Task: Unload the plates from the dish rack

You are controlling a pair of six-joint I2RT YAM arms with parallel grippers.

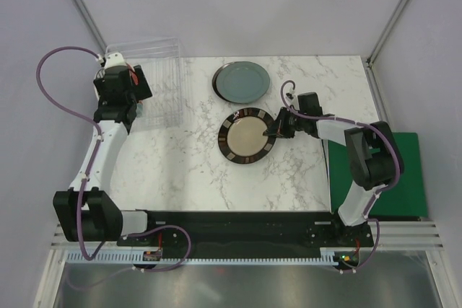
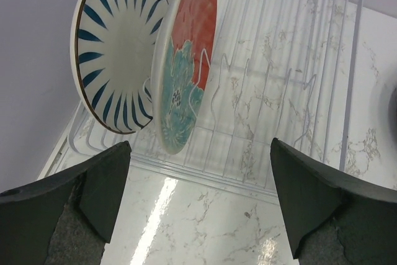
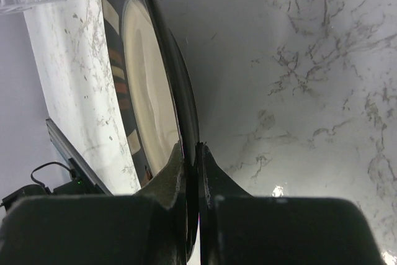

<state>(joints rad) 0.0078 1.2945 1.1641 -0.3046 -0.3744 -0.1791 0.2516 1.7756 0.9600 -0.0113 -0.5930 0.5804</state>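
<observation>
- The left gripper (image 2: 198,147) hangs released, jaws spread wide with nothing between them; it faces the dish rack (image 2: 273,85) from just beside its open side; in the top view the left gripper (image 1: 119,83) sits at the rack's left end
- The dish rack (image 1: 160,84) stands at the far left corner of the marble table (image 1: 188,171); two plates stand on edge between its prongs at one end
- The striped plate (image 2: 115,48), white with dark radial stripes, is the outer one; the red plate (image 2: 189,60) with teal flowers stands just beside it, partly overlapping it in the wrist view; the slots to their right hold nothing
- The right gripper (image 1: 277,130) is clenched on the right rim of the black-rimmed cream plate (image 1: 249,137); in the wrist view both fingers (image 3: 167,184) pinch the thin dark edge; the plate lies face up near the table's middle; whether it rests fully on the surface I cannot tell
- The grey-teal plate (image 1: 242,81) lies flat toward the far edge, close behind the cream one but apart from it; a dark edge shows under its left side
- A green board (image 1: 404,178) lies at the table's right side, by the right arm
</observation>
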